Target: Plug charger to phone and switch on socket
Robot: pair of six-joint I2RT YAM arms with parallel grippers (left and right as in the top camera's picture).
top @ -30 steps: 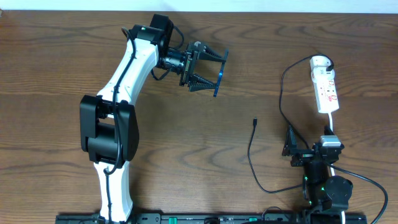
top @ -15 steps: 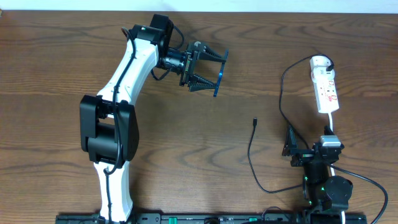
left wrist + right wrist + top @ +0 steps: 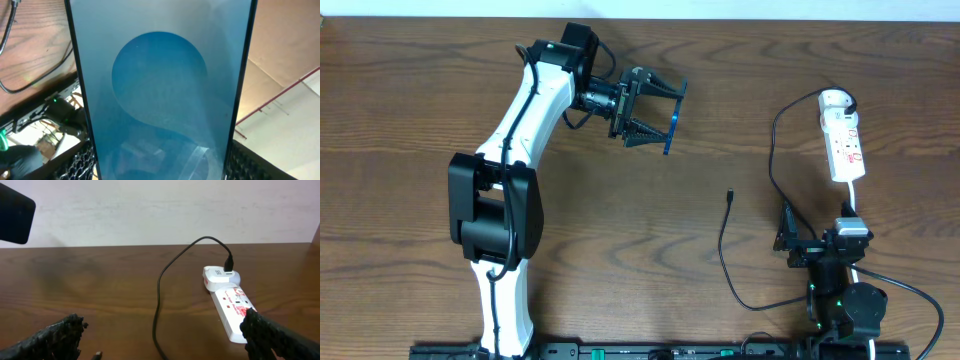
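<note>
My left gripper (image 3: 672, 120) is raised over the table's back middle, shut on the phone (image 3: 676, 108), which shows edge-on as a thin blue line from overhead. In the left wrist view the phone's teal-blue screen (image 3: 160, 85) fills the frame between the mesh-covered fingers (image 3: 77, 165). The charger cable (image 3: 722, 250) lies on the table, its connector tip (image 3: 730, 196) free and pointing away from me. The white socket strip (image 3: 845, 145) lies at the right. My right gripper (image 3: 817, 232) is held up near the front right, open and holding nothing. From its wrist view the strip (image 3: 232, 307) is ahead right, the cable (image 3: 159, 290) ahead.
A white adapter (image 3: 835, 100) with the black cable in it sits plugged into the strip's far end. The strip's white lead (image 3: 853, 205) runs toward the right arm's base. Brown wood table (image 3: 620, 230) stretches between both arms. A pale wall stands behind the table.
</note>
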